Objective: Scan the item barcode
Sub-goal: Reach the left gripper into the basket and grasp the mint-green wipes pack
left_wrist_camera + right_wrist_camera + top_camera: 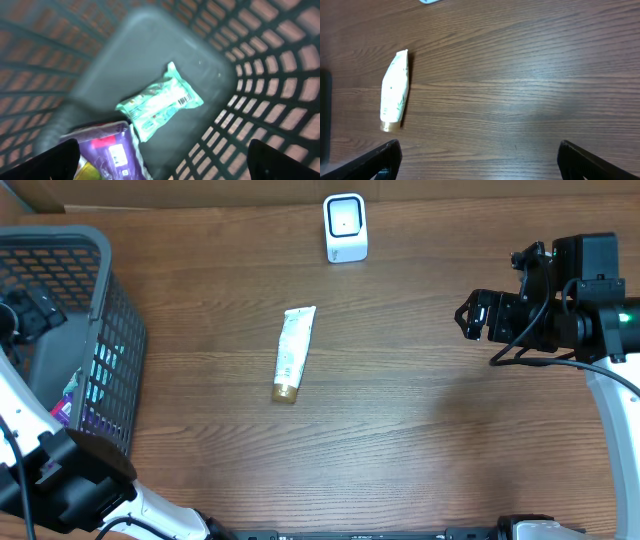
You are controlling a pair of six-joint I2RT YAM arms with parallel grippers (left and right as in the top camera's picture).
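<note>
A white tube (293,353), seemingly light, soft and a little slippery, lies mid-frame on the table (420,430), best pinched across its middle, while the left gripper (165,160) and right gripper (480,162) both gape empty.

The left gripper (162,162) points downward, jaws wide apart and empty; the right gripper (485,162) hovers, likewise spread and empty.

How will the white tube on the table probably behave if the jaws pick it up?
The tube looks like soft plastic, flat at its crimped end, so it probably dents when squeezed. That flat end should stop it rolling on the table. Being slim, it is likely light.
</note>
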